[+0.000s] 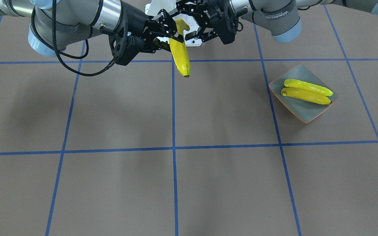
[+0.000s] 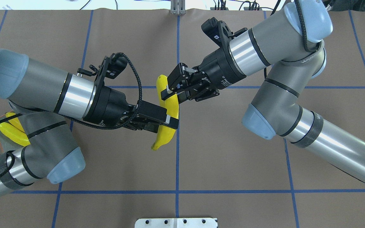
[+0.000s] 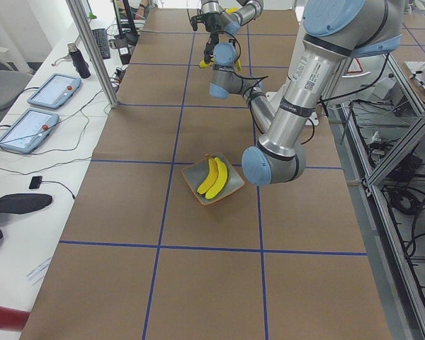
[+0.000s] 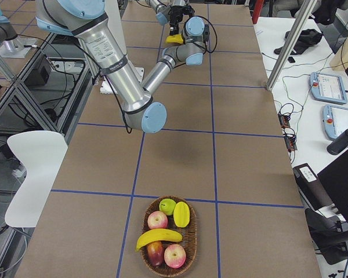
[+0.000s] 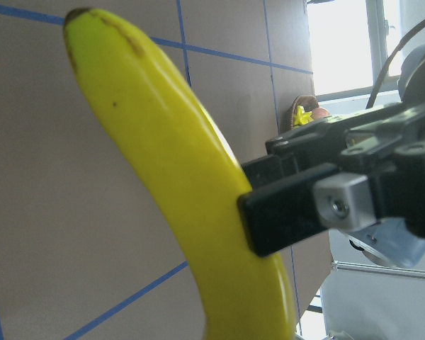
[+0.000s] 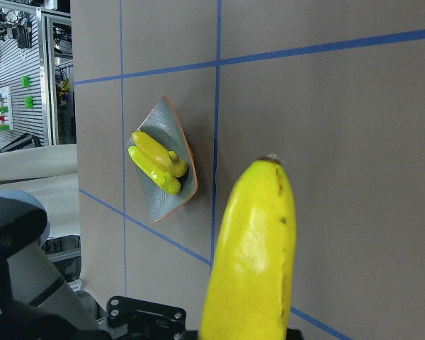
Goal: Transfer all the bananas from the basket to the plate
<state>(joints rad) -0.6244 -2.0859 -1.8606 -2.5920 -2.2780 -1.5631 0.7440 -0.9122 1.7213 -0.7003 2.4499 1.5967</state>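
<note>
One banana (image 2: 169, 107) hangs above the table's middle between both grippers. My right gripper (image 2: 169, 91) is shut on its far part. My left gripper (image 2: 169, 123) is closing on its nearer part. In the front view the same banana (image 1: 179, 52) points down. The left wrist view shows the right gripper's finger pad (image 5: 283, 205) pressed on it. The plate (image 1: 299, 113) sits on my left side and holds two bananas (image 1: 307, 87), (image 1: 304, 96). In the overhead view my left arm covers most of it. A fourth banana (image 4: 159, 237) lies in the basket (image 4: 192, 231).
The wicker basket also holds apples and other fruit, far out on my right side. A white mounting bracket (image 2: 176, 222) sits at the table's near edge. Blue tape lines cross the brown table. Tablets and cables lie on side benches.
</note>
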